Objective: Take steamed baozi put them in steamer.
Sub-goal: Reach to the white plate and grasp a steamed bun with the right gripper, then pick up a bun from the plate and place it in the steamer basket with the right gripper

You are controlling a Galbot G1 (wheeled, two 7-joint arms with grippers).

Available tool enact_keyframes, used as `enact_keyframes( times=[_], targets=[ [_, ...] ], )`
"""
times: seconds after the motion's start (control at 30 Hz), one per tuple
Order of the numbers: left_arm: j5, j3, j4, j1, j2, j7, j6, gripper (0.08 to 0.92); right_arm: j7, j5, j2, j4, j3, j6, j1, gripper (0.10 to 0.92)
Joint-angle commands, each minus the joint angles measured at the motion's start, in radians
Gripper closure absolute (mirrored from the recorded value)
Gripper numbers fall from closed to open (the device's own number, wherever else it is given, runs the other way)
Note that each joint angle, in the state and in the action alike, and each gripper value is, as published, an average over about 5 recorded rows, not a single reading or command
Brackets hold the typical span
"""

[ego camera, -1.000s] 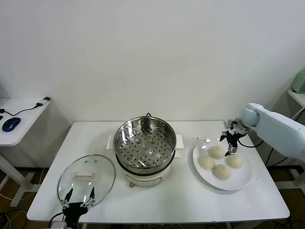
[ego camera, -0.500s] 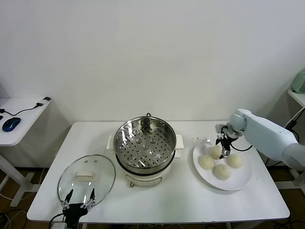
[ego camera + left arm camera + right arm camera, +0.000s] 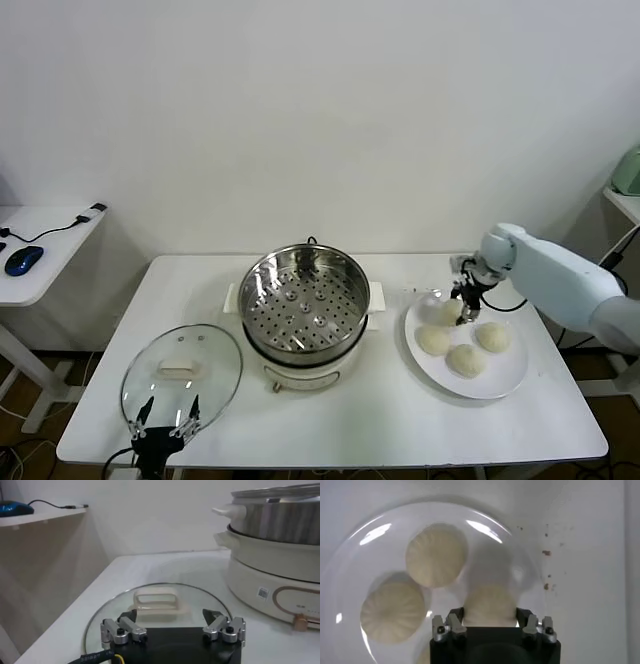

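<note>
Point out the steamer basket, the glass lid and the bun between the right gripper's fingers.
Steamer basket [image 3: 304, 300], head view: perforated bottom.
Glass lid [image 3: 181, 369], head view: white handle.
Bun [image 3: 489, 605], right wrist view: domed top between the right gripper's fingers.

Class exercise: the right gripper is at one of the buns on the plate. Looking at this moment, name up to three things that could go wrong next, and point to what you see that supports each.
1. The right gripper straddles a soft baozi; squeezing could dent it.
2. Two neighbouring buns lie close by on the plate; lifting might nudge them.
3. Carrying it to the steamer means clearing its raised rim; a low pass could knock the bun loose.
</note>
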Motion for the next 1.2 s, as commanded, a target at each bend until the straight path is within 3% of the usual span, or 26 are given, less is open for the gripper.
enact_keyframes(
  times=[0.03,0.33,0.5,0.67,0.87,1.2],
  targets=[
    [0.004,0.004,-0.003,-0.001,0.0,0.0,0.001,0.177,-0.037,0.218,0.006,0.252,-0.315,0.09,0.472,0.34],
    [0.006,0.008,-0.011,-0.008,0.006,0.002,0.008,0.177,-0.055,0.313,0.269,0.503,-0.364,0.354,0.753,0.338],
    [0.008,0.013,-0.019,-0.015,-0.001,0.003,0.017,0.177,-0.023,0.139,0.363,0.57,-0.349,0.507,0.632,0.341],
    [0.011,0.016,-0.026,-0.006,-0.006,0.002,0.016,0.177,0.001,-0.133,0.416,0.424,-0.287,0.663,0.44,0.346],
    [0.018,0.024,-0.025,0.004,-0.009,0.001,0.01,0.177,0.044,-0.328,0.491,0.162,-0.194,0.737,0.244,0.347],
    [0.02,0.029,-0.019,0.003,-0.012,-0.003,0.005,0.177,0.083,-0.408,0.623,-0.129,-0.088,0.795,0.095,0.347]
  ],
)
